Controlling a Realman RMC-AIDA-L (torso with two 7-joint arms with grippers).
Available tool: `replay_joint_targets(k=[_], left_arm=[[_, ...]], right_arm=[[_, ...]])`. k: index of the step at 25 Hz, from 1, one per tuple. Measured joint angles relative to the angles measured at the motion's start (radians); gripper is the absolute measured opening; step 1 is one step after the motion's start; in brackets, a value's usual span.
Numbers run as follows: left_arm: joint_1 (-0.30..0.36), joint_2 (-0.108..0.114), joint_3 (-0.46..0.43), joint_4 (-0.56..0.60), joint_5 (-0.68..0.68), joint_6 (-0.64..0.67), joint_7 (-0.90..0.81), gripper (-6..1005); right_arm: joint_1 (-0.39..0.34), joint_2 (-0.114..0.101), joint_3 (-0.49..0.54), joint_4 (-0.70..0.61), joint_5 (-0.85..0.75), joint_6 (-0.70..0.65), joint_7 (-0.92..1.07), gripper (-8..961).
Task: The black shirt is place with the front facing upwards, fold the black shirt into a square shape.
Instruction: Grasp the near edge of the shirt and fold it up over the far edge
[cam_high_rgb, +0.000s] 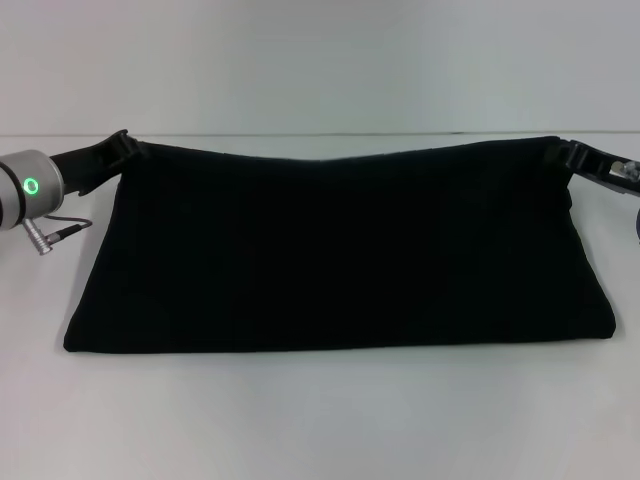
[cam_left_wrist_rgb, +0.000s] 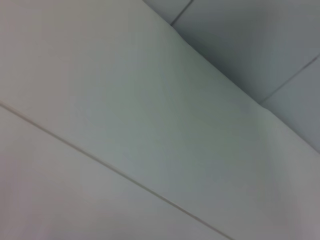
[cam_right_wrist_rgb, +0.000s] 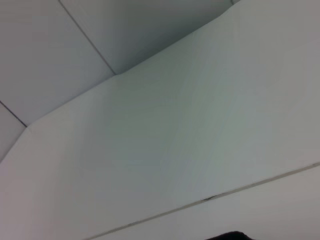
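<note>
The black shirt (cam_high_rgb: 340, 250) shows in the head view as a wide dark band across the white table, doubled over, with its near edge resting on the tabletop. Its far edge stretches between my two grippers. My left gripper (cam_high_rgb: 122, 146) grips the far left corner of the cloth. My right gripper (cam_high_rgb: 562, 153) grips the far right corner. Both look shut on the cloth, with the fingertips hidden in the fabric. No lettering or label shows. The left wrist view shows only pale surfaces.
The white table (cam_high_rgb: 320, 410) runs in front of the shirt and on either side of it. A pale wall stands behind the table's far edge. A cable and plug (cam_high_rgb: 55, 233) hang under the left arm. A small dark sliver (cam_right_wrist_rgb: 235, 236) shows in the right wrist view.
</note>
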Motion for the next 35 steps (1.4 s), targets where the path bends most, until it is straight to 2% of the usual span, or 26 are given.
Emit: replay_joint_targets(k=[8,19,25,28,30,34,35], left_arm=[[-0.01,-0.014,0.0,-0.006,-0.006,-0.057,0.024,31],[-0.032,-0.043,0.0,-0.01,-0.007,-0.135,0.054,32],[-0.043,-0.064,0.0,-0.009,-0.008,-0.202,0.06,31],[-0.051,-0.087,0.0,-0.007,-0.043,-0.257,0.147,40],[-0.051,-0.091,0.0,-0.008,-0.066,-0.263,0.176,49],[-0.045,-0.095,0.0,-0.009,-0.111,-0.265,0.202,166],[-0.044,-0.096,0.0,-0.01,-0.116,-0.265,0.203,196]], right_arm=[[0.011,0.004,-0.002,0.001,0.0,0.051,-0.004,85],[0.035,0.032,-0.038,0.009,0.0,0.141,-0.059,117],[0.043,0.038,-0.079,0.021,0.0,0.208,-0.062,134],[0.044,0.039,-0.08,0.023,0.001,0.211,-0.081,143],[0.045,0.039,-0.08,0.025,0.001,0.21,-0.094,148],[0.041,0.039,-0.081,0.034,0.001,0.206,-0.108,160],[0.039,0.039,-0.081,0.036,0.001,0.205,-0.108,209]])
